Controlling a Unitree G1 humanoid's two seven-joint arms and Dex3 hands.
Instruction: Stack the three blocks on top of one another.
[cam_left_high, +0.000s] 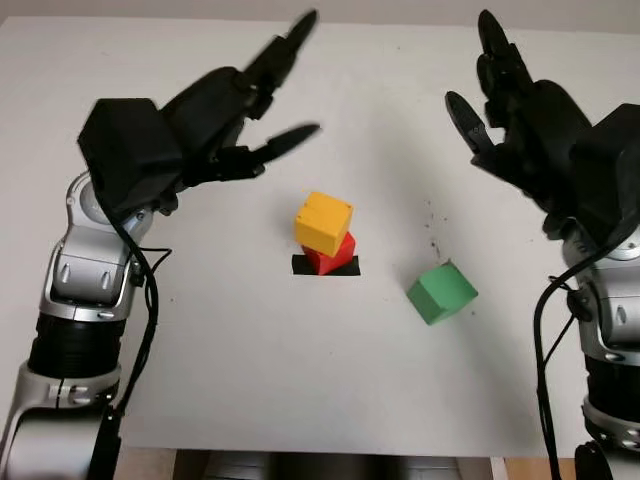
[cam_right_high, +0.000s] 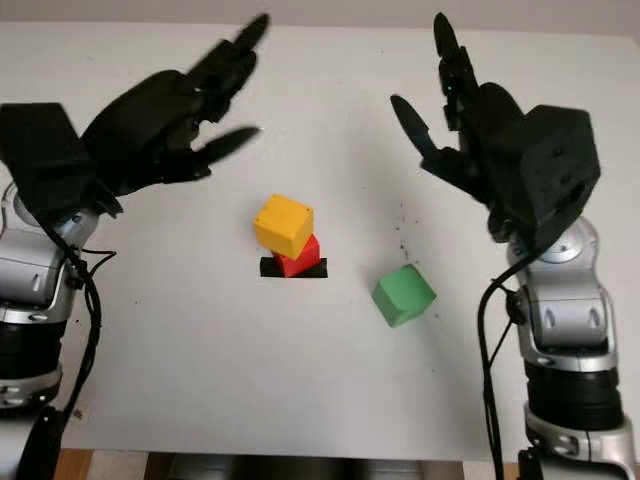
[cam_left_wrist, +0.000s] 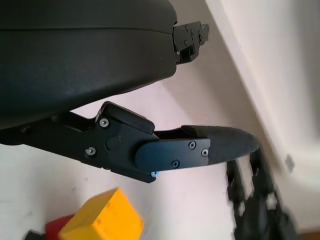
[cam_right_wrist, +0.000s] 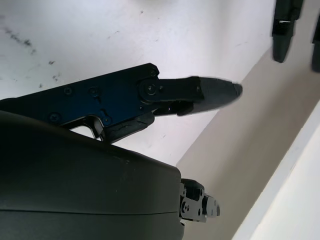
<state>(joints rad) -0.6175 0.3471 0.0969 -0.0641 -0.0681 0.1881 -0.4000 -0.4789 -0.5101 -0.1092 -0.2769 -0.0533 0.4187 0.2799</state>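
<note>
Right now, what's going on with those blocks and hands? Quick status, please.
Left hand and right hand open, raised over the table's far side. Yellow block sits on red block; green block loose on the table. Nothing in the way.

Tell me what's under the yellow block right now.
The yellow cube-shaped block sits skewed on a red block, which rests on a black tape mark on the white table. The red block's top face is covered.
</note>
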